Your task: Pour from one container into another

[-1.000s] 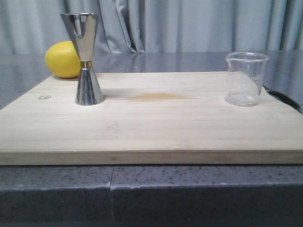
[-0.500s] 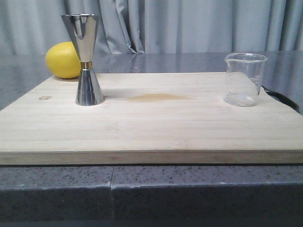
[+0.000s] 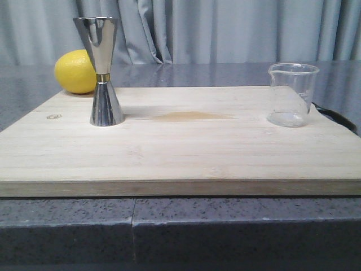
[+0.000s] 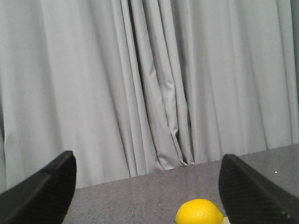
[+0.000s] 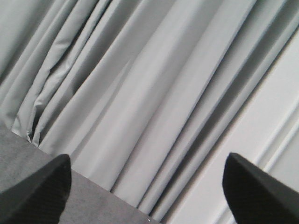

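Note:
A clear glass beaker (image 3: 291, 94) with a pour spout stands upright at the right end of the wooden board (image 3: 180, 152). The tall steel jigger (image 3: 103, 70), hourglass-shaped with a gold band at its waist, stands upright at the board's left end. Neither arm shows in the front view. In the left wrist view my left gripper (image 4: 147, 186) is open, its two black fingertips (image 4: 44, 191) wide apart with the curtain, counter and yellow lemon between them. In the right wrist view my right gripper (image 5: 147, 184) is open too, tilted and facing the curtain.
A yellow lemon (image 3: 74, 71) lies on the wooden board's back left corner behind the jigger, and the lemon (image 4: 200, 212) also shows in the left wrist view. A grey curtain (image 3: 225, 28) hangs behind the counter. A brownish stain (image 3: 189, 116) marks the board's middle. A dark cable (image 3: 338, 117) runs past the board's right edge.

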Controlling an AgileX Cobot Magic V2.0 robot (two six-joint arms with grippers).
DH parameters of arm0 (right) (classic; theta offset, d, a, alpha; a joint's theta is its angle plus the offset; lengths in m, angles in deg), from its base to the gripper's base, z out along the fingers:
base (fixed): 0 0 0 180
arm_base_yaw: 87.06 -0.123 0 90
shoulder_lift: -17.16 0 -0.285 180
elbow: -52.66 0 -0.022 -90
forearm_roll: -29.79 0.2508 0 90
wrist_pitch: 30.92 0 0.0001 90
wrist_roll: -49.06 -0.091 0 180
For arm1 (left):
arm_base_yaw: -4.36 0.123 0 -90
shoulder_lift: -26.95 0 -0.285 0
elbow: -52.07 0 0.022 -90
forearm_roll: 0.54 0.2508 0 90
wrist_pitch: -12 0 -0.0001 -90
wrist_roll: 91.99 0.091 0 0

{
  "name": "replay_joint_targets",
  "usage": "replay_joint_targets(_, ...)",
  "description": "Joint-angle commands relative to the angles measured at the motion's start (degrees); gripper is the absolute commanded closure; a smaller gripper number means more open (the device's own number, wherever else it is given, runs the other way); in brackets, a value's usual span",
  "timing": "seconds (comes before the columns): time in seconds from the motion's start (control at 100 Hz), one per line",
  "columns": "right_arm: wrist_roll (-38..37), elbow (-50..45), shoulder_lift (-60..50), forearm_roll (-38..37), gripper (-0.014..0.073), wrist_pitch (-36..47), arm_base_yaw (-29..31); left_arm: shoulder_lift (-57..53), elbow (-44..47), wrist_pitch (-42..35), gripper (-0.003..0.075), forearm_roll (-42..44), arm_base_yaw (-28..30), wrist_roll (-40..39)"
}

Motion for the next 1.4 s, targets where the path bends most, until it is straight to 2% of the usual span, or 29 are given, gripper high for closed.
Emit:
replay_joint_targets(0.0, -5.2, -0.38, 0.92, -3.53, -0.0002, 5.27, 1.52, 0.45, -2.03, -3.69, 0.0155, 0.84, 0.13, -0.05)
replay_joint_targets(0.12, -10.15, -2.29, 0.92, -5.46, -0.0001, 4.43, 4.5, 0.45, -2.03, -4.27, 0.0155, 0.84, 0.13, -0.05)
replay_joint_targets(0.23, -10.38, -4.06, 0.92, -9.06, -0.0001, 7.27, 8.19, 0.45, -1.92, -4.36, 0.0155, 1.77, 0.13, -0.05)
replay_joint_targets(0.33, -10.51, -5.03, 0.92, -8.48, -0.0001, 9.73, 11.63, 0.45, -1.92, -4.72, 0.0155, 2.7, 0.13, -0.05)
replay_joint_targets(0.46, -13.91, -5.82, 0.92, -7.77, -0.0001, 2.91, 13.83, 0.45, -1.92, -4.24, 0.0155, 2.7, 0.13, -0.05)
replay_joint_targets(0.56, -18.99, -7.8, 0.92, -7.02, -0.0001, 1.57, 13.84, 0.45, -1.67, -3.13, 0.0155, 2.7, 0.13, -0.05)
replay_joint_targets(0.71, -19.16, -12.76, 0.92, -6.3, -0.0001, 12.59, 13.84, 0.45, -0.07, -2.9, 0.0155, 2.7, 0.13, -0.05)
replay_joint_targets(0.79, -19.16, -13.93, 0.92, -6.3, -0.0001, 15.46, 13.84, 0.45, 1.29, -3.04, 0.0155, 2.7, 0.13, -0.05)
replay_joint_targets(0.98, -19.16, -14.4, 0.92, -6.3, -0.0001, 13.98, 13.25, 0.45, 5.81, -4.25, 0.0155, 2.34, 0.13, -0.15)
replay_joint_targets(1.2, -19.16, -14.77, 0.92, -2.41, -0.0001, 6.1, 13.14, 0.45, 11.47, -8.34, 0.0155, 2.2, 0.13, -0.31)
replay_joint_targets(1.39, -19.16, -17.88, 0.92, -1.58, 0.0001, 5.85, 13.14, 0.45, 15.15, -13.58, 0.0155, 1.98, 0.13, -0.42)
